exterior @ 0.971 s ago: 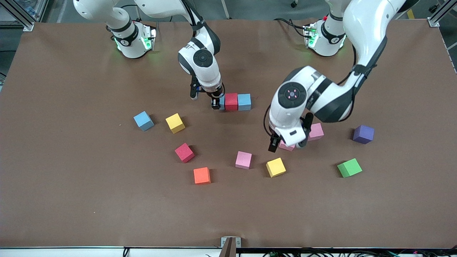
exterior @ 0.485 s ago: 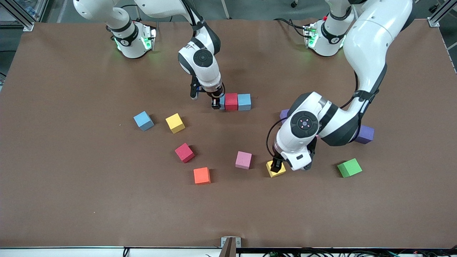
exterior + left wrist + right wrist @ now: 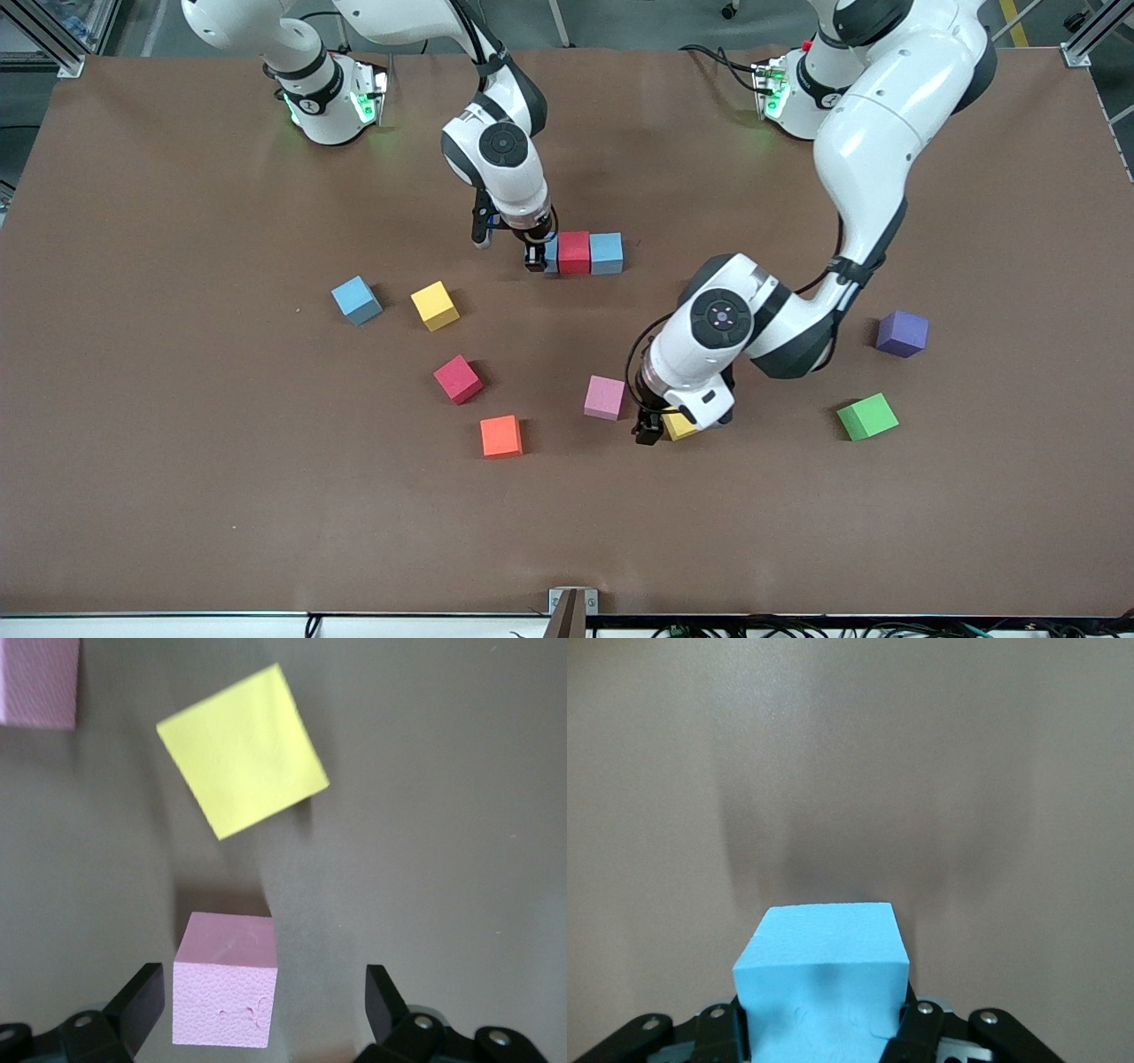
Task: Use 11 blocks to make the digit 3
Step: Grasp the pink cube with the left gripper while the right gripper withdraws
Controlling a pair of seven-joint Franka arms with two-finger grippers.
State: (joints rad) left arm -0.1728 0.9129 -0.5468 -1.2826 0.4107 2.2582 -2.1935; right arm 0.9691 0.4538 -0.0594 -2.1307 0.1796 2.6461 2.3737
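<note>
The right gripper [image 3: 537,255] pinches a light blue foam cube [image 3: 822,992], which stands beside a red foam cube [image 3: 574,252]. The left gripper [image 3: 261,1001] is spread, with a pink foam cube [image 3: 226,983] between its fingers and a yellow foam cube [image 3: 241,749] just ahead.

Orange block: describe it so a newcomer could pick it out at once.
On the brown table, find the short row of blocks, then the loose blocks nearer the front camera. The orange block lies nearest the camera, beside the loose red block; nothing else is orange.
</note>
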